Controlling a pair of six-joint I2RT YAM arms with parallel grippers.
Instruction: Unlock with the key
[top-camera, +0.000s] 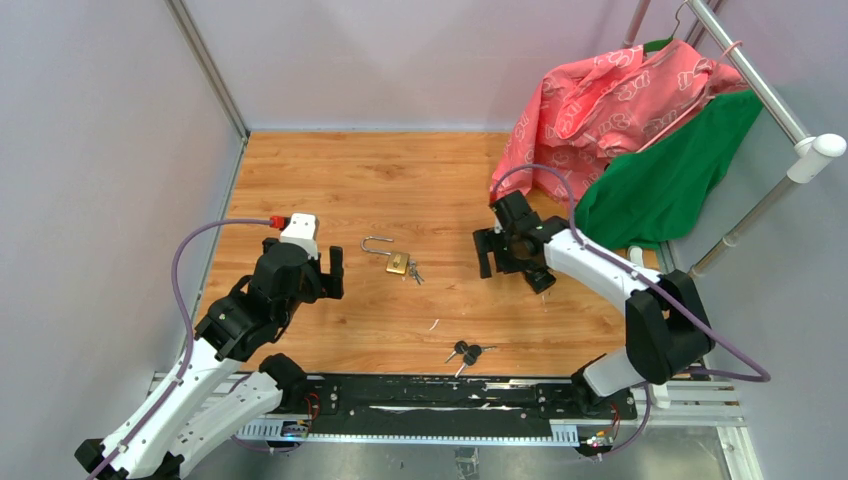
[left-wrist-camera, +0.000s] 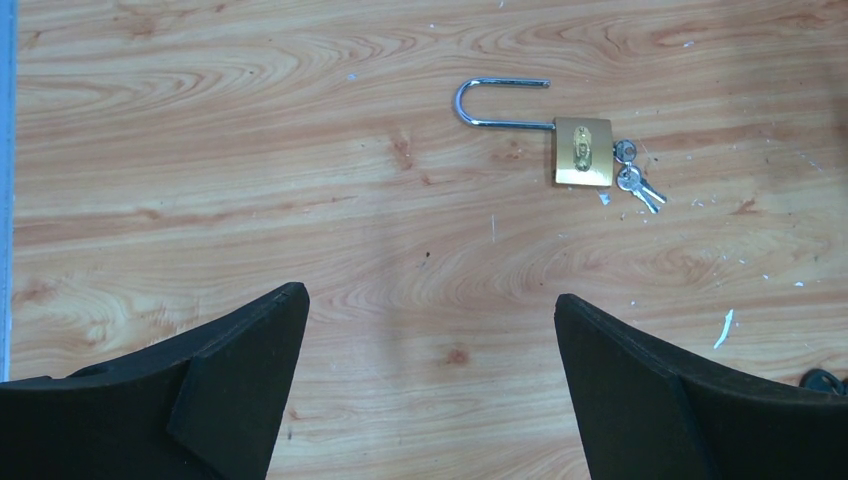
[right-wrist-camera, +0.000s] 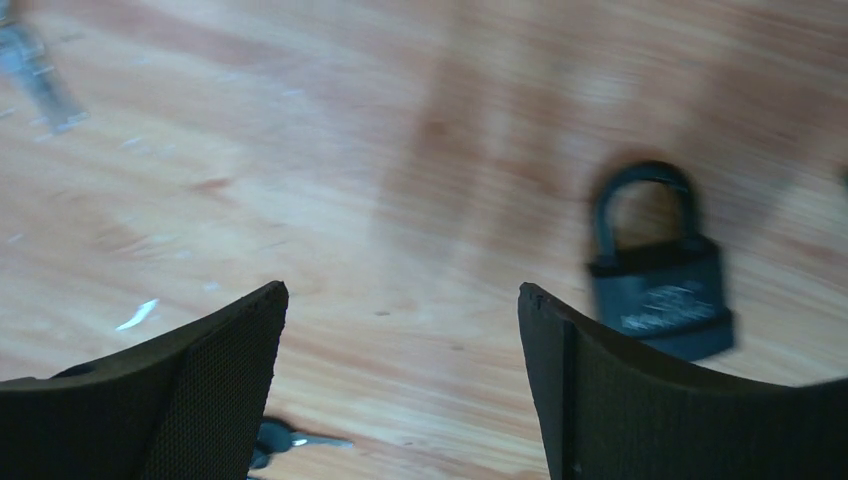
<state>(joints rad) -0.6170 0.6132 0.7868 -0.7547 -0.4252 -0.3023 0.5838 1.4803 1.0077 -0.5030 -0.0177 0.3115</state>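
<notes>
A brass padlock (left-wrist-camera: 582, 151) lies on the wooden table with its steel shackle (left-wrist-camera: 500, 100) swung open and a small bunch of silver keys (left-wrist-camera: 635, 180) at its base; it also shows in the top view (top-camera: 397, 262). My left gripper (left-wrist-camera: 428, 296) is open and empty, hovering short of the padlock on its left (top-camera: 328, 275). My right gripper (right-wrist-camera: 401, 290) is open and empty too, to the right of the brass padlock (top-camera: 490, 252). Just right of its fingers lies a black padlock (right-wrist-camera: 660, 290) with its shackle shut.
Three black-headed keys (top-camera: 466, 352) lie near the front edge, also seen by the right wrist (right-wrist-camera: 285, 438). Pink cloth (top-camera: 610, 100) and green cloth (top-camera: 665, 180) hang from a rail (top-camera: 770, 95) at the back right. White flecks dot the wood.
</notes>
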